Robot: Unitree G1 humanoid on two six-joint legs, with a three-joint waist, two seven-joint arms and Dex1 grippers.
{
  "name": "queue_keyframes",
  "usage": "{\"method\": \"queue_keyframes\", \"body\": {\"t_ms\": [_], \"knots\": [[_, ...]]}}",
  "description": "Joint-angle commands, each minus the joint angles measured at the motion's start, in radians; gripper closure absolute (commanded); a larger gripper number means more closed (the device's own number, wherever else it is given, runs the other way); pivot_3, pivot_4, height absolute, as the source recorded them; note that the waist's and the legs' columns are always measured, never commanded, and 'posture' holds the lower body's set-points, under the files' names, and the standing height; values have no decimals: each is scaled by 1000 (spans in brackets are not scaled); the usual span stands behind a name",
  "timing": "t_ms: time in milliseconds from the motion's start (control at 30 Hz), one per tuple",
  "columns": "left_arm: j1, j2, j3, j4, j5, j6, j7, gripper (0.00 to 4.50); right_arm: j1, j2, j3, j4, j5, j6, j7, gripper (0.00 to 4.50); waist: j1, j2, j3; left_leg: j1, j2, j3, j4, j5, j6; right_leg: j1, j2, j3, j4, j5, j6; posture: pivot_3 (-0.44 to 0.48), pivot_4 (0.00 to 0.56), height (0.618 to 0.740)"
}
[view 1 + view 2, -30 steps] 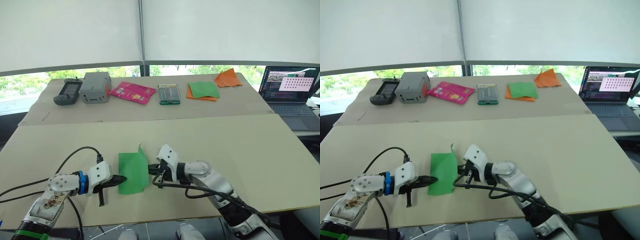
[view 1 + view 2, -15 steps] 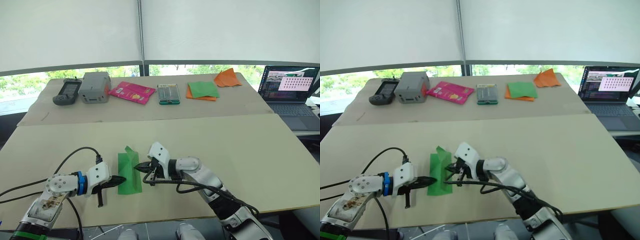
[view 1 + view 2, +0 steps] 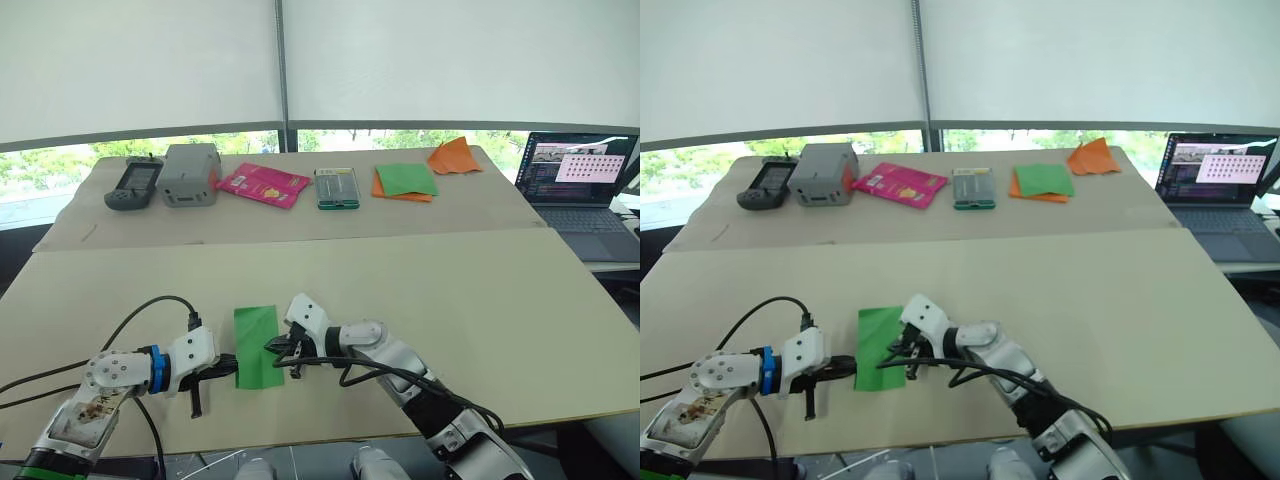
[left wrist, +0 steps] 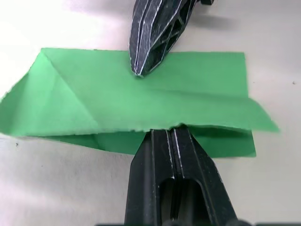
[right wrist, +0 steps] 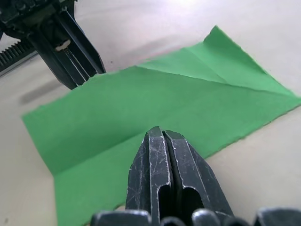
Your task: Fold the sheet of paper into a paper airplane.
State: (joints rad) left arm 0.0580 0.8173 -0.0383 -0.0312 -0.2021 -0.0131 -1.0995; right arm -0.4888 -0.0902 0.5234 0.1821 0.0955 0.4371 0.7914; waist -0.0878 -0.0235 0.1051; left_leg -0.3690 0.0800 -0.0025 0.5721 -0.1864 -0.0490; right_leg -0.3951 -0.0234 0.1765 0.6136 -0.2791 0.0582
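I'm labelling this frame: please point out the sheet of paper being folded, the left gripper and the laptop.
sheet of paper [image 3: 256,340]: left eye view, middle of its green top face.
left gripper [image 3: 229,366]: left eye view, fingertips at the paper's left edge.
laptop [image 3: 577,165]: left eye view, on its lit screen.

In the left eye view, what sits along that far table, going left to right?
Black handheld device → grey box → pink packet → small green-edged case → green sheet on orange sheet → crumpled orange paper → laptop.
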Motion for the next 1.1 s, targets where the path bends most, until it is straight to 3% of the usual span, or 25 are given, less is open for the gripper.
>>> {"method": "queue_keyframes", "body": {"t_ms": [33,200,433,533,833,1100], "knots": [[26,20,-9,31,26,28,-4,4500,-11,4,12,25,-21,-9,12,4483,-5,0,0,0,0,0,0,0,0,0,0,0,0,0,0,0,150,740],[32,41,47,-4,-19,69,-7,4500,-12,14,15,63,-36,-3,6,4483,-12,1,0,0,0,0,0,0,0,1,0,0,0,0,0,0,150,740],[27,165,256,-169,-335,395,-115,4500,-15,24,11,73,-41,-7,3,4483,-20,-4,2,-1,2,-1,-1,0,0,-3,2,-1,3,-1,-2,0,150,740],[-38,171,289,-175,-422,494,-113,4500,-19,30,9,83,-47,-12,1,4483,-18,-3,2,-1,2,-1,-1,0,0,-3,2,-1,3,-1,-2,0,150,740],[-132,22,95,-90,-249,397,-40,4500,-24,48,2,86,-55,-7,-6,4483,-34,-2,2,-2,2,-2,-1,0,0,-3,3,-1,3,-1,-2,0,150,740],[-80,34,23,-18,-110,258,-72,4500,-17,28,-4,58,-56,14,-9,4483,-31,-2,2,-2,2,-2,-1,0,0,-2,3,-1,2,-1,-2,0,150,740]]}}
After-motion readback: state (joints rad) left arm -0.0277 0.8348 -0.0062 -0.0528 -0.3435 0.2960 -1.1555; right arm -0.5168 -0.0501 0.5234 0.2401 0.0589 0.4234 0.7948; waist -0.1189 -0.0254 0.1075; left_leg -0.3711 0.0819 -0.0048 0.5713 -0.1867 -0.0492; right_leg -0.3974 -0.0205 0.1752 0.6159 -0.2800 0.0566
